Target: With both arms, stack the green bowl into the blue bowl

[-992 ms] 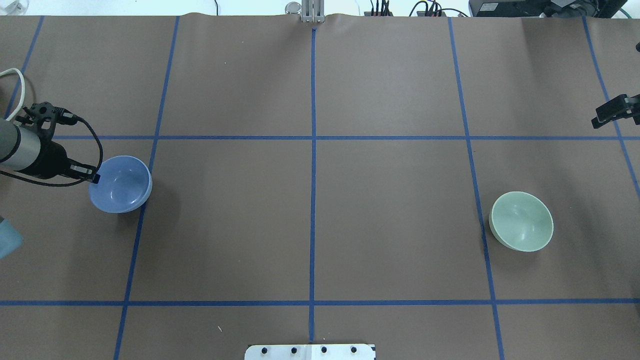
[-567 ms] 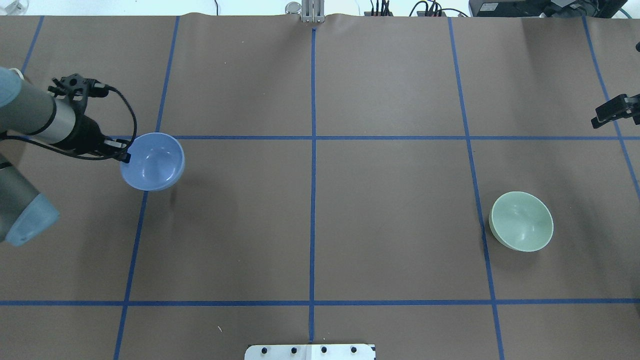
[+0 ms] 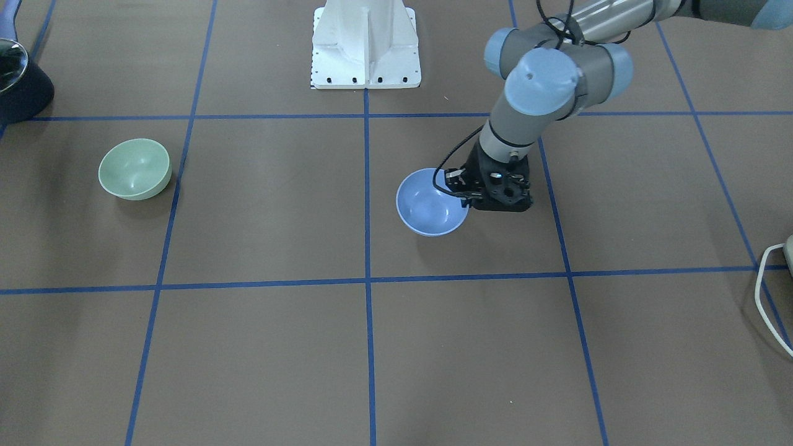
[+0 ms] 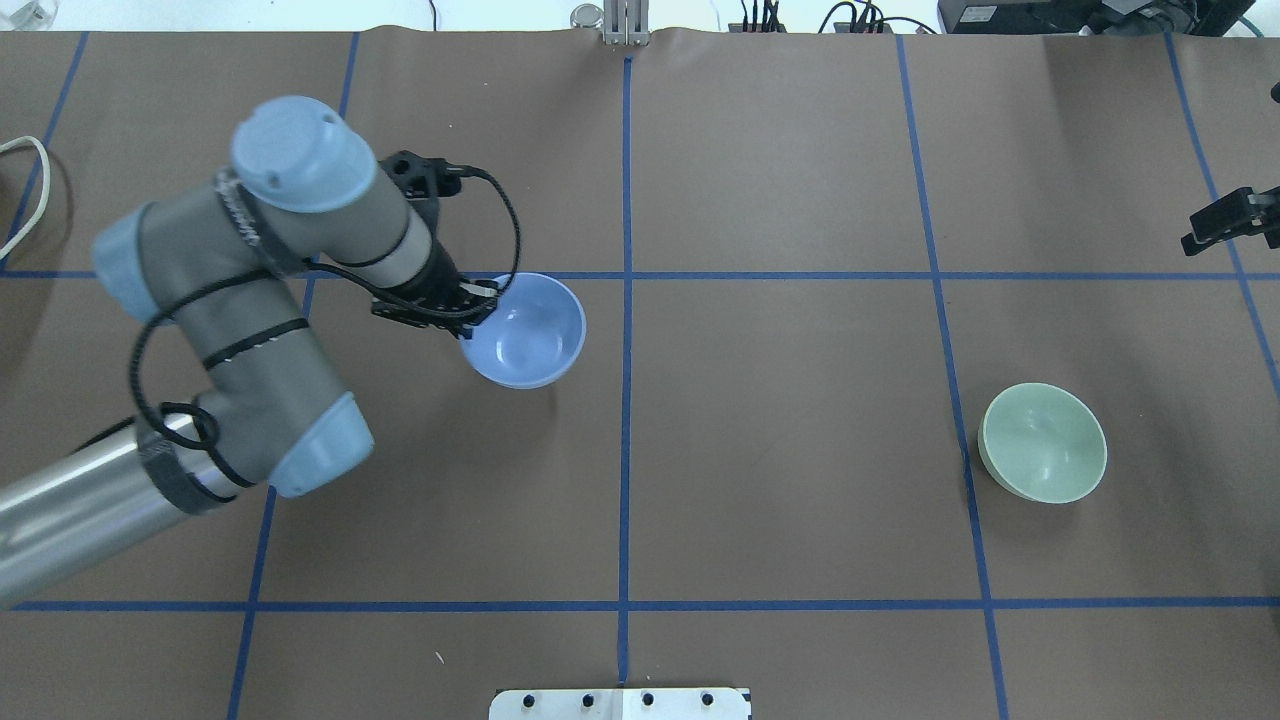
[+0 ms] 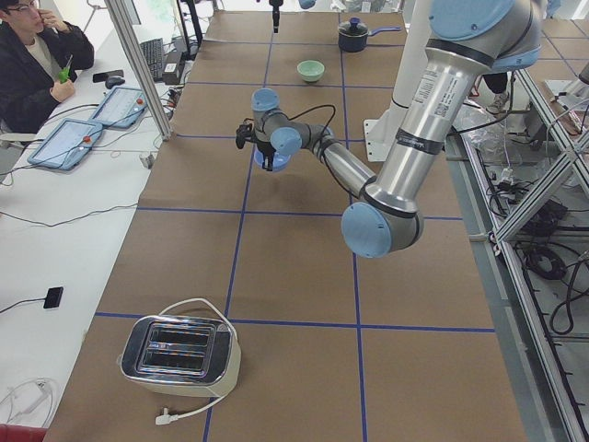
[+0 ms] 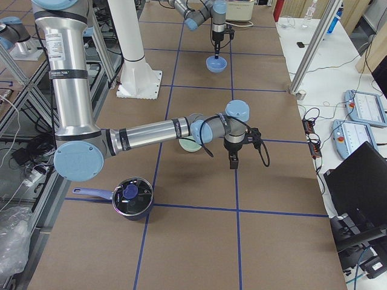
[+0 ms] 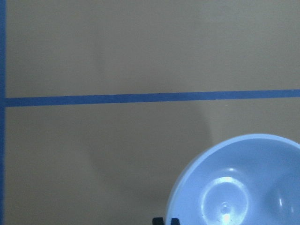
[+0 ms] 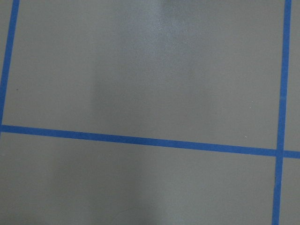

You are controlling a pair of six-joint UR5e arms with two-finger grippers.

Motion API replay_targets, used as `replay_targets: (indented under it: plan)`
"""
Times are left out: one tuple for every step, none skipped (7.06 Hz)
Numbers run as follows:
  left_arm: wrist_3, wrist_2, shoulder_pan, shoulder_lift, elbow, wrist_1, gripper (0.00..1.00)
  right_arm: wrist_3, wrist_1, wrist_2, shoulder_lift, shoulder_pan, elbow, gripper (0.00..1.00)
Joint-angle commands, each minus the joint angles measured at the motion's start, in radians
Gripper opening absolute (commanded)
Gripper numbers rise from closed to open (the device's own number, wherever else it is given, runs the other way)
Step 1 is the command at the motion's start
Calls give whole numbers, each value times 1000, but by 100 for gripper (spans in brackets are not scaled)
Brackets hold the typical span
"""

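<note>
The blue bowl (image 4: 525, 335) hangs upright from my left gripper (image 4: 478, 305), which is shut on its near-left rim, just left of the table's centre line and slightly above the paper. It also shows in the front view (image 3: 432, 207) and the left wrist view (image 7: 239, 187). The green bowl (image 4: 1045, 442) sits upright on the table at the right, also in the front view (image 3: 134, 167). My right gripper (image 4: 1195, 240) hovers at the far right edge, well behind the green bowl. It is empty and looks open, as no fingertips show in its wrist view.
The white pedestal (image 3: 365, 43) stands at the robot's base. A dark pot with a lid (image 6: 132, 196) sits beyond the green bowl at the right end. A toaster (image 5: 179, 354) and its white cable (image 4: 25, 170) are at the left end.
My left arm has carried the blue bowl from the left side of the table rightward, up to the centre line. The green bowl and the right gripper have not moved.
</note>
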Motion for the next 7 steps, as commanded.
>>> replay_targets:
  plan:
    - [-101,63,84,-132,101,5,0,2,0,0,4,0,0,100]
    - [-102,64,91,-130,101,4,0,2,0,2,4,0,0,100]
    - [-102,110,108,-129,103,4,0,4,0,2,4,0,0,100]
    - [-103,145,131,-129,109,-1,0,4,0,2,4,0,0,100]
    - [-103,144,131,-129,109,-2,0,4,0,2,4,0,0,100]
    - [-102,144,131,-127,109,-7,10,4,0,2,4,0,0,100]
    - [-96,144,131,-127,109,-9,35,4,0,2,4,0,0,100]
